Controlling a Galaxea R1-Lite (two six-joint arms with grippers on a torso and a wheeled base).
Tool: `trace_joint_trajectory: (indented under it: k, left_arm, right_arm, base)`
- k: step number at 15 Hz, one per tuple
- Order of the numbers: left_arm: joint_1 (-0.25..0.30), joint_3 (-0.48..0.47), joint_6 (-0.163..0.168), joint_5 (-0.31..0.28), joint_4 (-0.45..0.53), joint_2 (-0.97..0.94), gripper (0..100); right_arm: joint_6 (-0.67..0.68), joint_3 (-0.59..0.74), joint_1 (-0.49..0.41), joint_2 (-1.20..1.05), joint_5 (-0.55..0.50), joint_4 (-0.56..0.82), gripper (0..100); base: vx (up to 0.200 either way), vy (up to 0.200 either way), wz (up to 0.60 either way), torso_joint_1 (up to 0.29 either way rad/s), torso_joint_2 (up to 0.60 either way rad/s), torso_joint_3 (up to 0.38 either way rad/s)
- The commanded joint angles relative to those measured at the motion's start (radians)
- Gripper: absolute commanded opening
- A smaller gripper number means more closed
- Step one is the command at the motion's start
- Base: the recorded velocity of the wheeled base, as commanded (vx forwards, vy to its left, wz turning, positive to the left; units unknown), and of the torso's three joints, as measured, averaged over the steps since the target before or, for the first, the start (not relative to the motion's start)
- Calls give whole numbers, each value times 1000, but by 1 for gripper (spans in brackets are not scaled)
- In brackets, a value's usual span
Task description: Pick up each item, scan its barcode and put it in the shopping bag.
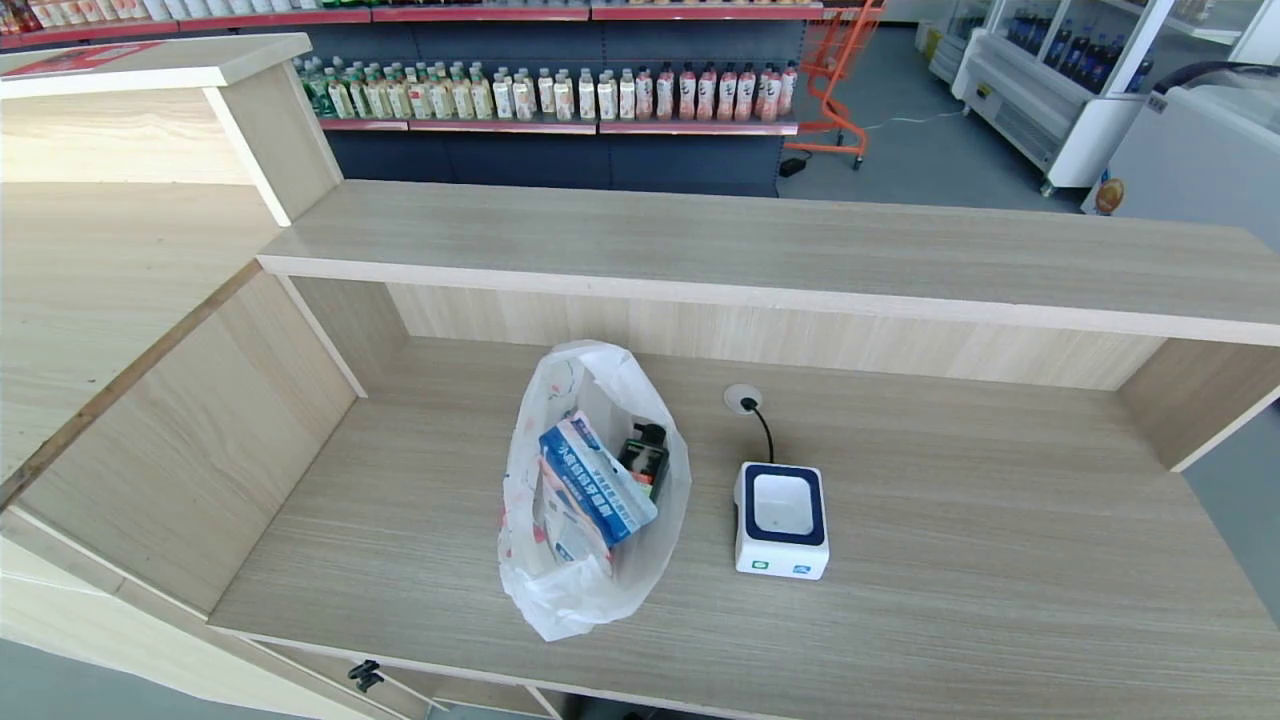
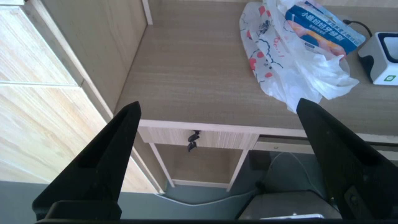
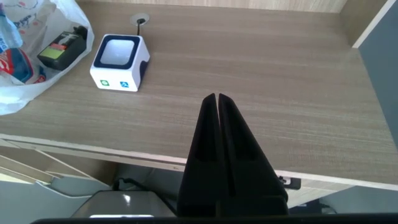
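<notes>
A translucent white shopping bag [image 1: 590, 560] lies open on the wooden counter [image 1: 950, 560], holding a blue and white box [image 1: 598, 482] and a dark pump bottle [image 1: 644, 455]. Just to its right sits the white barcode scanner [image 1: 781, 518] with a blue-framed window and a black cable. My left gripper [image 2: 217, 118] hangs open before the counter's front edge, nearer than the bag [image 2: 292, 68] and box [image 2: 323, 31]. My right gripper [image 3: 216, 99] is shut with nothing in it, raised before the counter's front edge, right of the scanner [image 3: 118, 62] and bottle [image 3: 62, 53].
A raised wooden ledge [image 1: 760, 250] runs along the back of the counter, with side walls at left [image 1: 190, 440] and right [image 1: 1200, 400]. Shop shelves with bottles [image 1: 560, 95] stand beyond. A drawer handle [image 2: 194, 142] sits under the counter front.
</notes>
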Motion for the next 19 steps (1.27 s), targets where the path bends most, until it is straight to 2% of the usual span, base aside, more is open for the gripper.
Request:
trace_joint_trajectory:
  k: [1,5,19]
  left_arm:
    - [0,0,1,0,0,0,100]
    - [0,0,1,0,0,0,100]
    - [0,0,-1,0,0,0,100]
  right_arm:
    - [0,0,0,2,1,0,0]
    - [0,0,0,2,1,0,0]
    - [-6,0,0,2,1,0,0]
  base:
    - [0,0,0,0,0,0]
    - [0,-150,0,2,2,1]
    - [0,0,0,0,0,0]
